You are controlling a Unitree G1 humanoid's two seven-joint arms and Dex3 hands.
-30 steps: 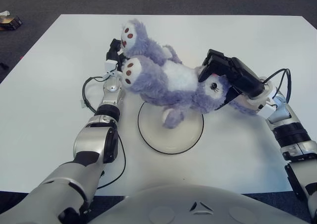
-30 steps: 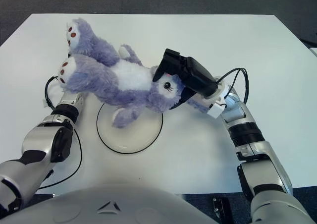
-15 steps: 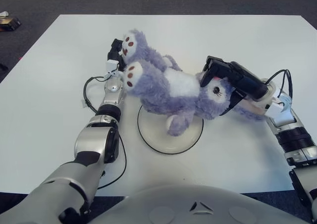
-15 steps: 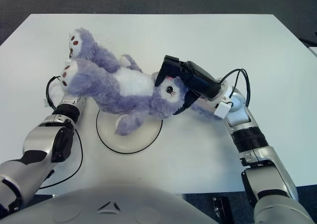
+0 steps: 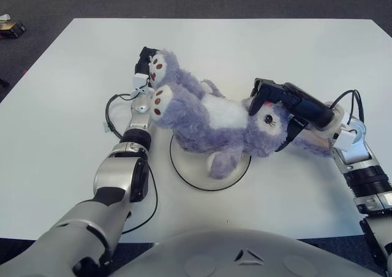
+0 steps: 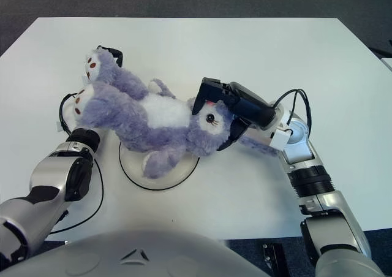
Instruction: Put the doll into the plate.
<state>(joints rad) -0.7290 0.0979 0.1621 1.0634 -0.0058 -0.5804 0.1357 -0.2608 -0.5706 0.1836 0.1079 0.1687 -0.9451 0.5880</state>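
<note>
Dark carpet surrounds the white bench (image 5: 306, 50), and a round white plate (image 5: 199, 178) with a dark rim sits near the bench's middle, toward the robot. A purple plush doll (image 5: 211, 121) with a white belly lies on its back across the plate's far half; its torso and one dangling arm cover the plate, while its two feet stick out past the rim on the left and its head hangs over the rim on the right.

The right hand (image 5: 283, 108) holds the doll's head, its dark fingers (image 5: 263, 93) curled over the top of the face and another finger wrapped under the chin side (a firm enclosing grasp, as far as one can see). The left hand (image 5: 144, 68) shows just behind the doll's feet, mostly hidden by them; whether its fingers grip the legs or merely stand against them cannot be told.

As a judgement, the task is nearly finished: the doll is over the plate and seems to be resting on it in part, though it cannot be said for sure that its full weight is down. What appears left is to settle the body onto the plate, loosen both hands and draw them away, taking care that the overhanging head does not roll the doll off the rim.
</note>
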